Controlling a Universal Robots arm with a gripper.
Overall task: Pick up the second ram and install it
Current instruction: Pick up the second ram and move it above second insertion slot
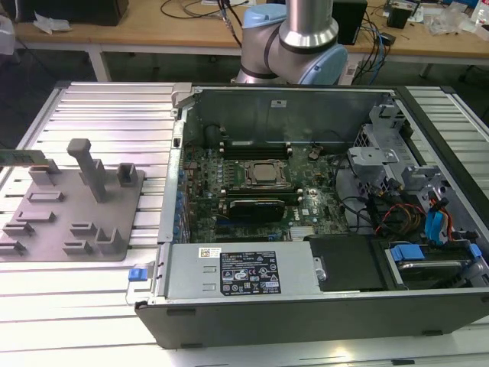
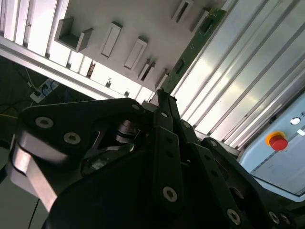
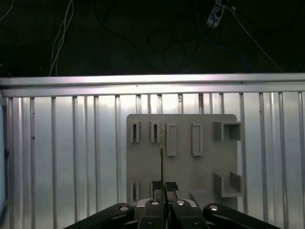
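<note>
The second ram [image 1: 27, 157] is a thin green stick hanging in the air over the far-left part of the grey fixture plate [image 1: 53, 229] in the exterior view. In the second wrist view the second ram [image 2: 190, 47] runs out lengthwise from my gripper [image 2: 162, 98], which is shut on one end of it. In the first wrist view I see the second ram [image 3: 162, 152] edge-on as a thin line. My gripper [image 3: 164, 186] pinches it above the fixture plate [image 3: 205, 167] and its empty slots.
At the exterior view's right of the plate, the open computer case [image 1: 290, 306] holds the motherboard, with the CPU socket [image 1: 263, 173] between long black slots [image 1: 252, 144]. A tall grey post [image 1: 88, 164] rises from the plate. A red stop button [image 2: 277, 141] sits beyond the ribbed metal table.
</note>
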